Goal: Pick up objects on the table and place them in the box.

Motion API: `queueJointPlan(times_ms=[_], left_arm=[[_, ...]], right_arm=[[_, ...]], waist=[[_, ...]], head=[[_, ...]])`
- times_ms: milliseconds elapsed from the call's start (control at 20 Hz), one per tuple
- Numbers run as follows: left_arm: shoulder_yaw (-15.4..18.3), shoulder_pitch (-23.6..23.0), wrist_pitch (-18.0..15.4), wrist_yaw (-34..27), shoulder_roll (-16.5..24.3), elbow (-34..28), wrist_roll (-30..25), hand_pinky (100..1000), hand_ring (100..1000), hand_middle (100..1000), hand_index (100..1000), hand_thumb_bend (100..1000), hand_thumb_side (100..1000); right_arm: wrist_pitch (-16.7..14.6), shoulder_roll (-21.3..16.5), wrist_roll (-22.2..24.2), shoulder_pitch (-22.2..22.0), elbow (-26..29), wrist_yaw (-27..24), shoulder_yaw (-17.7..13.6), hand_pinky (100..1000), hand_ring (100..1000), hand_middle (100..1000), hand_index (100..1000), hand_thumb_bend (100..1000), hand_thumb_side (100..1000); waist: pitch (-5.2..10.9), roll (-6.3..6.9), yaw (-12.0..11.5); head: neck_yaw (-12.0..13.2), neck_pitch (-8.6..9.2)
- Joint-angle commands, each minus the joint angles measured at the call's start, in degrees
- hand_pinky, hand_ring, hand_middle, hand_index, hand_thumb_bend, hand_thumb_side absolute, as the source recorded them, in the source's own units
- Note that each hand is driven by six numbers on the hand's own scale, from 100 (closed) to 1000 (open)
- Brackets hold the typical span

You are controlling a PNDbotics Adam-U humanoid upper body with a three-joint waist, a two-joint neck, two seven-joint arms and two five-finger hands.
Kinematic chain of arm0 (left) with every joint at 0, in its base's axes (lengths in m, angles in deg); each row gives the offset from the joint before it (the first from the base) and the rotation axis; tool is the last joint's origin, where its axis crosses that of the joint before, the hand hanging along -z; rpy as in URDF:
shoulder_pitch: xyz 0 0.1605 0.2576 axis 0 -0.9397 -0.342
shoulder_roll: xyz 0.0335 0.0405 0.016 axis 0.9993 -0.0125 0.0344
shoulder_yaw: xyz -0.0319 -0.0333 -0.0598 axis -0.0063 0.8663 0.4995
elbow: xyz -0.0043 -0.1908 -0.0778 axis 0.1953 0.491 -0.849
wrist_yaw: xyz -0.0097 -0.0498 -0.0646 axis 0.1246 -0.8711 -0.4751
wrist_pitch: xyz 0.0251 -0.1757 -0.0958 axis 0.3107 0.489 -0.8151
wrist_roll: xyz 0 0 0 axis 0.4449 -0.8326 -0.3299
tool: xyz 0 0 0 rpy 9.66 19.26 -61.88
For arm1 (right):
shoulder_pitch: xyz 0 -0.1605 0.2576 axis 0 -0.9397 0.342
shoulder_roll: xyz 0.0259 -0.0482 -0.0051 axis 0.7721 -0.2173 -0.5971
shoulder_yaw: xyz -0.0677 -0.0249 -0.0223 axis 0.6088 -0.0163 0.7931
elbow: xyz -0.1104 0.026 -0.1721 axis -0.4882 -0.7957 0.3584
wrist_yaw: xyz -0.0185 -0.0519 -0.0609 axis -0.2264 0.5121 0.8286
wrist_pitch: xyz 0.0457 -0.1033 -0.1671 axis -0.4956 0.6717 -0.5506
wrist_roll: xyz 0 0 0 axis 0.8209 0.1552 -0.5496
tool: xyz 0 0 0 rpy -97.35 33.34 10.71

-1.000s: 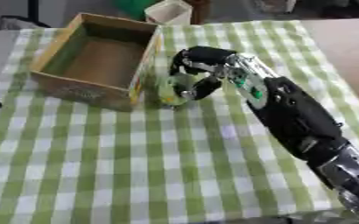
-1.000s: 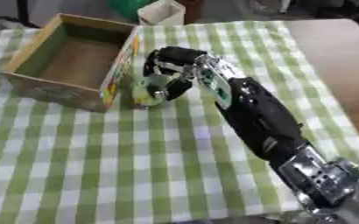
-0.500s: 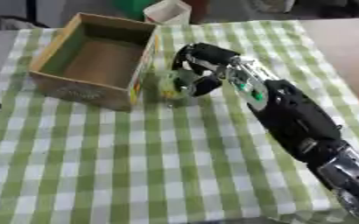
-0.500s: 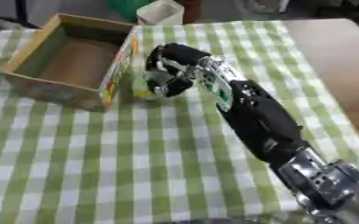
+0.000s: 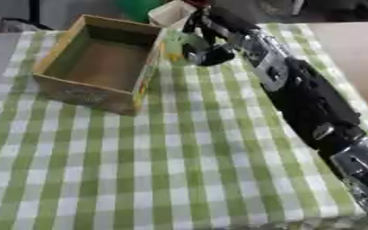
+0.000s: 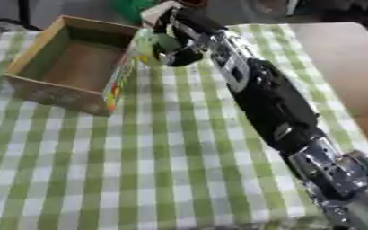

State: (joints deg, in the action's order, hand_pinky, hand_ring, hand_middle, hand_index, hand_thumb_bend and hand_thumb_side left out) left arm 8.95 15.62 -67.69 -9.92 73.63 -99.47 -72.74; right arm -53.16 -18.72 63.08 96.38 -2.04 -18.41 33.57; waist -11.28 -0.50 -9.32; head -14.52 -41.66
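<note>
Your right hand is curled around a pale green object, held just beside the right wall of the open cardboard box on the green checked tablecloth. You appear to be in the carry step. Next, bring the object leftward over the wall, then release inside. Your left hand is barely in view at the left edge

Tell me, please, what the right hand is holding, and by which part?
The right hand is curled round a pale green object; which part it grips cannot be told.
</note>
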Motion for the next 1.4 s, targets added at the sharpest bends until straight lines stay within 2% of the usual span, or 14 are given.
queueJointPlan(times_ms=[50,400,650,750,800,850,900,950,1100,1250,1400], left_arm=[[-0.38,0.85,-0.11,-0.29,0.39,-1.56,-0.57,472,732,649,534,175,392],[-1.48,2.01,-0.25,-0.97,-0.51,-2.02,-1.66,472,730,646,531,188,376],[-1.88,2.5,-0.35,-1.33,-0.81,-2.35,-2.01,472,717,639,531,194,372],[-2.02,2.67,-0.35,-1.45,-0.94,-2.42,-2.16,472,713,637,531,196,371],[-2.05,2.72,-0.35,-1.49,-0.98,-2.45,-2.19,471,711,636,531,198,370],[-2.06,2.73,-0.35,-1.53,-1.01,-2.47,-2.19,471,710,635,531,199,370],[-2.06,2.73,-0.35,-1.56,-1.03,-2.49,-2.18,471,709,635,531,201,369],[-2.06,2.71,-0.34,-1.56,-1.05,-2.49,-2.17,471,709,635,531,202,370],[-1.95,2.64,-0.31,-1.51,-1.01,-2.44,-2.11,471,709,635,531,204,372],[-1.74,2.58,-0.28,-1.36,-0.92,-2.38,-1.92,471,709,634,531,205,375],[-1.39,2.36,-0.29,-1.16,-0.72,-2.35,-1.62,470,709,634,530,206,377]], right_arm=[[0.76,0.63,-2.26,2.72,-1.76,0.76,-1.64,314,281,163,220,100,215],[0.11,4.79,-4.09,4.77,-6.0,4.34,-1.89,318,286,167,227,100,199],[-0.78,8.18,-4.54,5.36,-8.26,7.26,-1.54,332,300,181,248,100,198],[-0.81,9.37,-4.9,5.46,-8.9,8.72,-1.46,434,415,295,371,100,200],[-0.6,9.76,-5.06,5.45,-9.1,9.57,-1.37,555,595,477,578,100,211],[-0.29,10.05,-4.87,5.48,-9.2,10.71,-1.15,621,690,578,684,100,218],[-0.01,10.21,-4.66,5.51,-9.1,11.87,-1.0,736,818,759,821,100,225],[0.33,10.28,-4.48,5.52,-8.78,13.12,-0.86,794,875,826,879,100,224],[1.44,10.02,-5.08,5.48,-7.05,15.46,-0.83,869,959,932,953,100,214],[3.06,9.19,-6.63,5.41,-4.92,15.6,-0.96,877,964,964,969,100,193],[4.63,7.72,-8.24,4.98,-1.96,13.92,-0.83,863,951,953,959,100,163]], waist=[[1.13,0.14,-0.9],[0.86,0.51,-5.29],[0.46,0.73,-7.32],[0.32,0.82,-7.85],[0.27,0.86,-7.98],[0.25,0.89,-8.08],[0.23,0.91,-8.11],[0.21,0.93,-8.09],[0.1,0.89,-7.78],[-0.09,0.78,-7.19],[-0.22,0.72,-6.34]], head=[[-1.17,0.76],[-4.89,1.64],[-6.75,1.99],[-7.16,2.13],[-7.25,2.17],[-7.31,2.2],[-7.34,2.21],[-7.34,2.23],[-7.19,2.35],[-6.83,2.57],[-6.14,2.71]])
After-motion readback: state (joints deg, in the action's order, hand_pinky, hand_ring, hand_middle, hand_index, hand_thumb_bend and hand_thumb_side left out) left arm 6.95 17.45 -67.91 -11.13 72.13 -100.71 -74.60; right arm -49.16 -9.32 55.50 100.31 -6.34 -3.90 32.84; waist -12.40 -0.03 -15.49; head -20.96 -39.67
